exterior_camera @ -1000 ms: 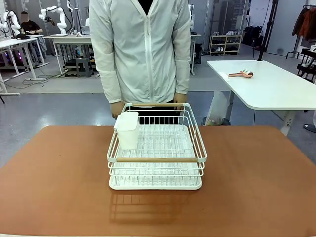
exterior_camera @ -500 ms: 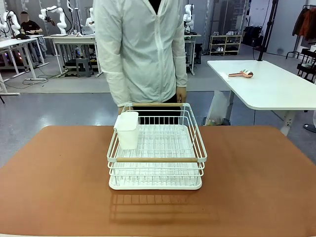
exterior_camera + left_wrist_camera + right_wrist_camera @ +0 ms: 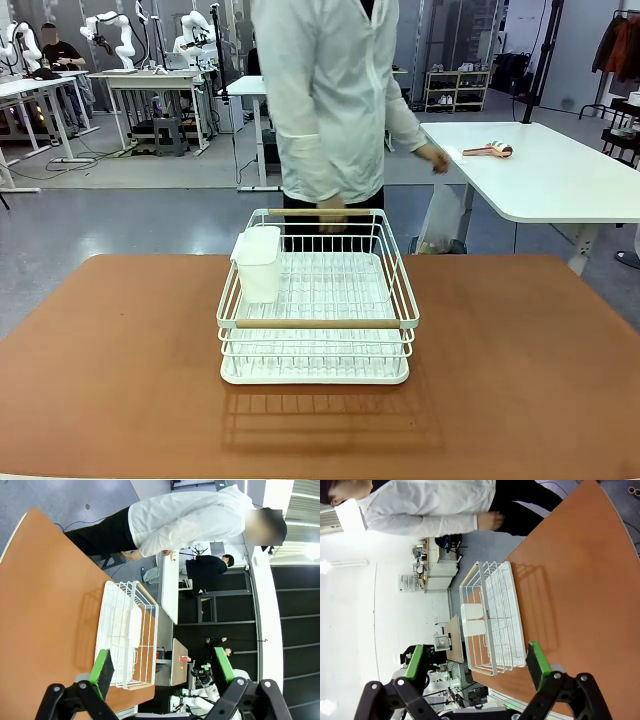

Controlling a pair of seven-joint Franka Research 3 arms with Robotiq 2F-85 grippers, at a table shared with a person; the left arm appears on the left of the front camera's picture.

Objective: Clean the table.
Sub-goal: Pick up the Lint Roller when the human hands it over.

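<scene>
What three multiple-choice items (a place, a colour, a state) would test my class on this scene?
1. Where on the dish rack is the white holder? A. far left corner B. near right corner C. middle
2. What colour is the table top? A. white B. reddish-brown C. grey
3. How do the left gripper and right gripper stand? A. both shut B. one gripping the rack C. both open, empty
Answers: 1 A, the front view shows it at the rack's far left; 2 B, it is terracotta; 3 C, each wrist view shows fingers spread wide, gripping nothing.
</scene>
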